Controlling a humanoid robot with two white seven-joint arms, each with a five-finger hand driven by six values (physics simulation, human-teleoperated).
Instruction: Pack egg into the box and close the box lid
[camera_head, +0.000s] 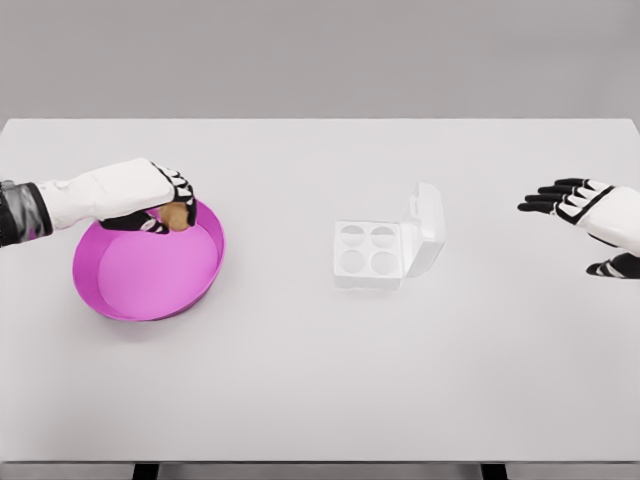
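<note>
Where the work begins: the left hand (168, 205) reaches in over the back rim of the pink bowl (120, 300), at the left of the white surface (300, 380).
Left hand: fingers curled round the brown egg (176, 216); it seems a full grasp, though the fingers hide most of the shell.
Egg: inside the bowl's far edge, at or just above the rim, well apart from the box.
Right hand: the right hand (585, 215) hovers at the far right, fingers spread and holding nothing.
Box: the white egg box (370, 255) sits near the middle of the surface, its four cups empty, its lid (428, 228) standing up on the right side.
Done: the egg is gripped, by my reading; nothing is packed.
Left: carry the egg across, seat it in a cup, fold the lid down.
In the way: only bare surface between bowl and box; the raised lid stands on the far side, so it should not hinder an approach from the left.
</note>
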